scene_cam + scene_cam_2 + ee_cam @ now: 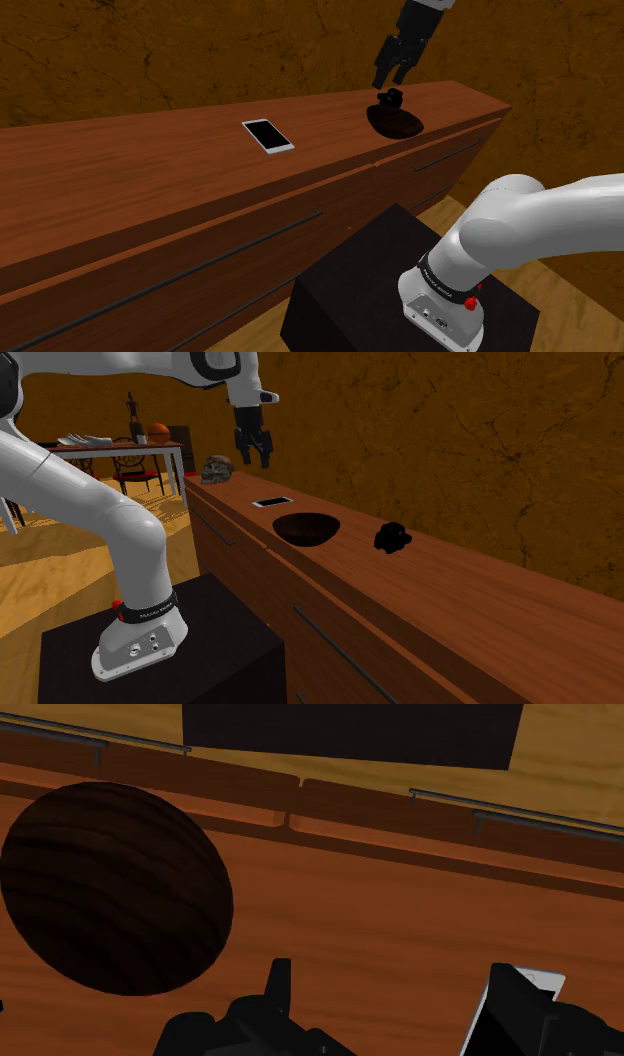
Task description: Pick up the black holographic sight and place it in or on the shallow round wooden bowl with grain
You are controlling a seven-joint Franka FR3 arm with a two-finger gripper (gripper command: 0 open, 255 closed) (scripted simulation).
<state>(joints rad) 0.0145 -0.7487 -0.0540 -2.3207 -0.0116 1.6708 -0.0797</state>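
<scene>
1. The black stand (360,270) holds the white arm (540,225).
2. On the brown counter (120,170), a phone (268,136) lies at 9 o'clock from the dark wooden bowl (398,125) in the shoulder view.
3. The black sight (390,96) sits on the counter at 12 o'clock from the bowl, near it, not in it.
4. The gripper (255,457) hangs high over the counter, fingers (280,979) spread apart, holding nothing.
5. A brown wall (200,50) stands behind.

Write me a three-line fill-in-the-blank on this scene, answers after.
1. The bowl lies between the sight and the ____.
2. The gripper hangs above the countertop with its jaws ____.
3. The sight's colour is ____.
Missing words: phone; open; black.
</scene>
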